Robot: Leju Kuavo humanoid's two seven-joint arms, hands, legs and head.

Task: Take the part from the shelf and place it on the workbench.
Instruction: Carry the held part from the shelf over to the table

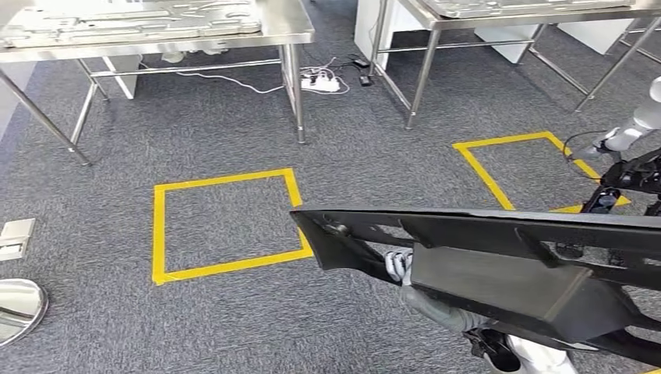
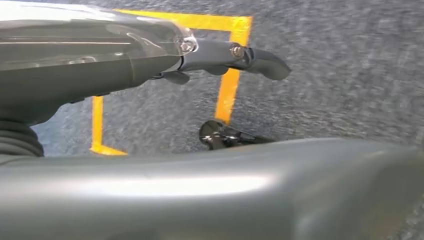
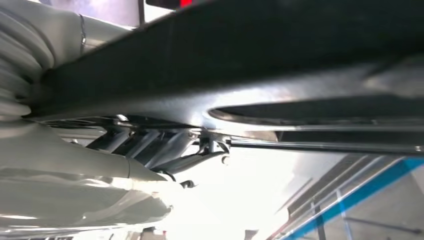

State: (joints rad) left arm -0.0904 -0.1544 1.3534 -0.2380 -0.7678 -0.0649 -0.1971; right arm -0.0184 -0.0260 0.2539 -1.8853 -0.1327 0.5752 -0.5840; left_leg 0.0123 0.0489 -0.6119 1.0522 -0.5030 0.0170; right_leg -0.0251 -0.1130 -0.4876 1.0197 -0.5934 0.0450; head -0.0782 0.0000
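Over the grey carpet, low at the right of the head view, the part [image 1: 499,257] rides in the air: a long black moulded panel with ribs and a boxy block on its near face. It lies roughly level, its long axis running across the robot's front, one tapered end pointing left toward the yellow square [image 1: 226,226] taped on the floor, the other end running off the picture's right edge.

The right hand [image 1: 399,266] sits under the panel near its left end, pale fingers curled up around the lower edge, so it appears clamped on the part from below. The left hand's wrist view looks along the thumb to the carpet and the tape.

The right hand [image 3: 165,150] lies beneath the panel's dark underside in its own wrist view, fingers curled around its edge and touching. It seems to bear the part from below, but whether it truly grips cannot be told.

Held from beneath at one place, the long panel probably stays level and clear of the legs during the carry.

Two steel worktops stand well ahead; the left worktop [image 1: 288,31] already carries flat metal pieces.
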